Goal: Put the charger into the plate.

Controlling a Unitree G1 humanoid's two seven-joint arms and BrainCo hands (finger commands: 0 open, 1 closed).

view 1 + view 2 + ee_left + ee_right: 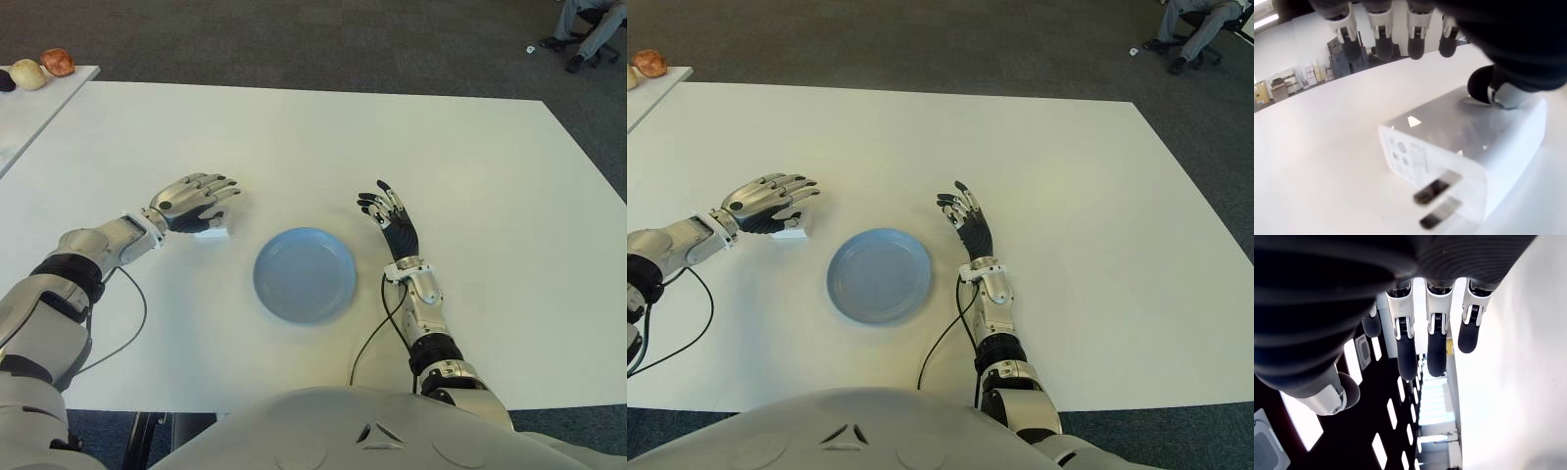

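The white charger (213,233) lies flat on the white table (392,137), just left of the empty blue plate (305,274). My left hand (196,201) hovers right over the charger, palm down with the fingers stretched out. In the left wrist view the charger (1464,156) shows its two prongs, my thumb tip (1484,88) touches its top face, and the fingers are not closed around it. My right hand (390,215) is right of the plate, fingers extended and holding nothing.
A second table at the far left carries a few round food items (44,67). A seated person's legs (588,29) show at the far right on the carpet. Black cables (132,323) trail from both wrists across the table.
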